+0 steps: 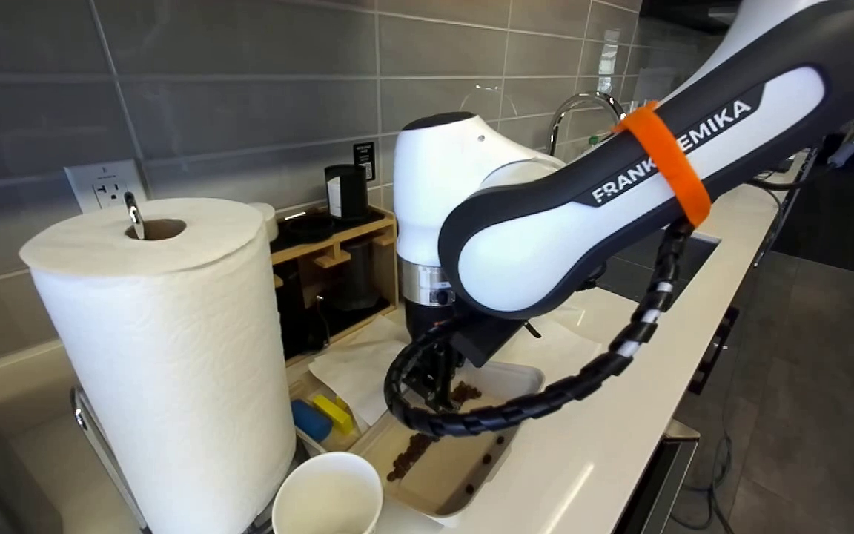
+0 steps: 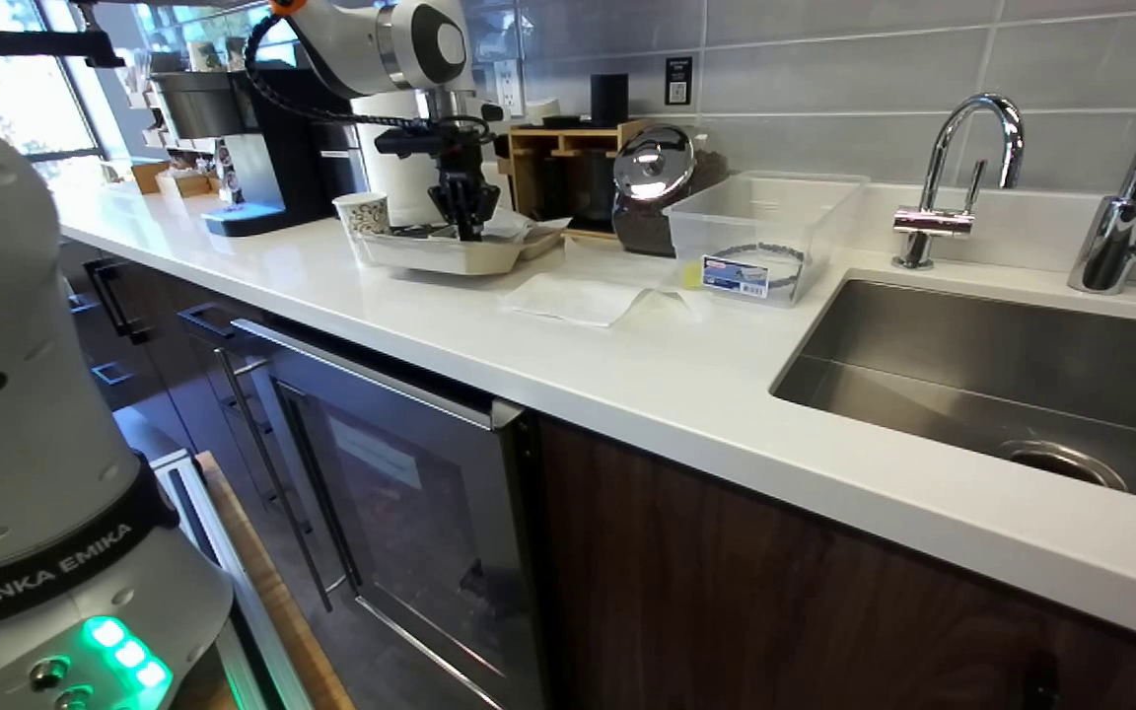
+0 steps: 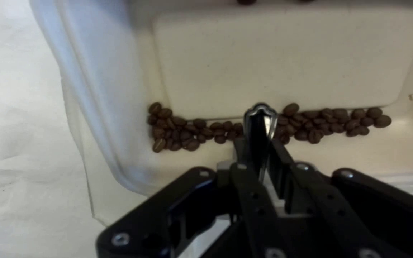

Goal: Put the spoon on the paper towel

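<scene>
My gripper (image 3: pixel 259 147) is shut on the spoon (image 3: pixel 269 124), whose shiny metal handle end sticks out past the fingertips in the wrist view. The bowl is hidden, and the spoon cannot be made out in either exterior view. The gripper also shows in both exterior views (image 1: pixel 438 397) (image 2: pixel 469 219), pointing down low over a white tray (image 3: pixel 281 61) with coffee beans. The paper towel (image 2: pixel 573 299), a flat white sheet, lies on the counter beside the tray, toward the sink. It also shows at the left of the wrist view (image 3: pixel 13 150).
A big paper roll (image 1: pixel 160 356) and a paper cup (image 1: pixel 329 495) stand near the tray. Another white sheet (image 1: pixel 364 363) drapes over a small box holding sponges (image 1: pixel 334 412). A clear plastic bin (image 2: pixel 765 227), a jar (image 2: pixel 647 222) and the sink (image 2: pixel 923 394) lie further along.
</scene>
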Tool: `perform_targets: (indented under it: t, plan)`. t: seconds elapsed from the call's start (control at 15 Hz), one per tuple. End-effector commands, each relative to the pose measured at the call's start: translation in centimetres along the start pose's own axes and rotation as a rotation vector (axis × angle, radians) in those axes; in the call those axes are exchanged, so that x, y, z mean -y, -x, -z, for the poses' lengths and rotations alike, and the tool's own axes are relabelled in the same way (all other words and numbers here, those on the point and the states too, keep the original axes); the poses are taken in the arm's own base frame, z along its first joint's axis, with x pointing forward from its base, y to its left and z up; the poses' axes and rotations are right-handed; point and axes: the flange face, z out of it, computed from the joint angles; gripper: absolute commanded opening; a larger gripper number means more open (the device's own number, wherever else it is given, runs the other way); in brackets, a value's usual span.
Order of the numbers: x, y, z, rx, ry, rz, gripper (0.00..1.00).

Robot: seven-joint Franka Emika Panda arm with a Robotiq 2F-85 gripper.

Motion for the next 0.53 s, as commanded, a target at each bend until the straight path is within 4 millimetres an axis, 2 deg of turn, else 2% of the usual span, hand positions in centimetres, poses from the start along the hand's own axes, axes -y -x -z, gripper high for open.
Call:
perform_targets:
  t: [0.0, 0.47]
  plan:
    - [0.5, 0.2, 0.9, 0.061, 0.015, 0.013, 0.05]
    - [1.0, 0.5, 2.9, 0.144, -0.008, 0.09, 0.05]
